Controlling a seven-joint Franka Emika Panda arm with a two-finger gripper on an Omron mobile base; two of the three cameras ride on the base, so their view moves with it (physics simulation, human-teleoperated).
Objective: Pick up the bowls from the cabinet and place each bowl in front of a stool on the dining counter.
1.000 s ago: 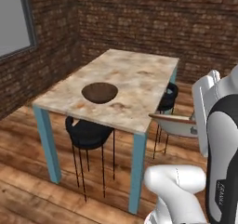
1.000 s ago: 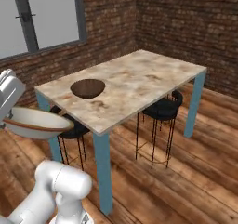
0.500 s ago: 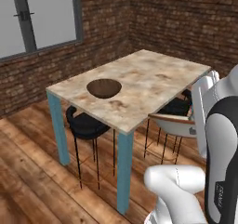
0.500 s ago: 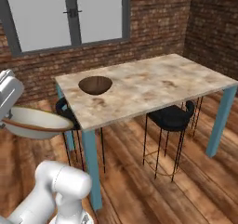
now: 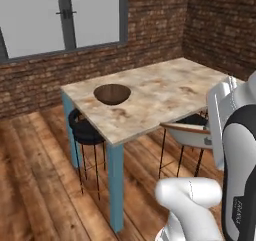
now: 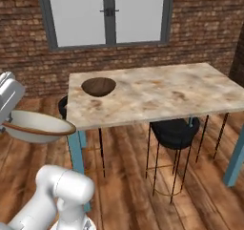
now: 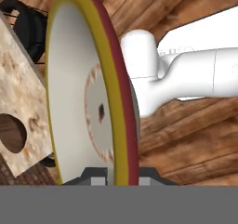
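The dark brown bowl [image 5: 112, 93] already sat on the dining counter [image 5: 165, 92], near its left end and close to the near edge, just above a black stool [image 5: 85, 130] tucked under that corner, so the first placement looked done. In the right base view the same bowl [image 6: 98, 86] lay at the counter's [image 6: 157, 93] left end, with a second stool [image 6: 174, 131] standing under the near edge further right and no bowl on the marble above it. The beige-cream bowl [image 6: 37, 126] with its tan rim was off the counter, carried roughly level at the robot's side and higher than the marble top. The gripper [image 7: 118, 174] was clamped shut on that bowl's rim [image 7: 76, 93], as the hand view showed, the rim running between the finger tips. What remained, as I judged it, was to bring this bowl over the counter and set it down in front of the unoccupied stool, well apart from the brown one. The cabinet played no further part.
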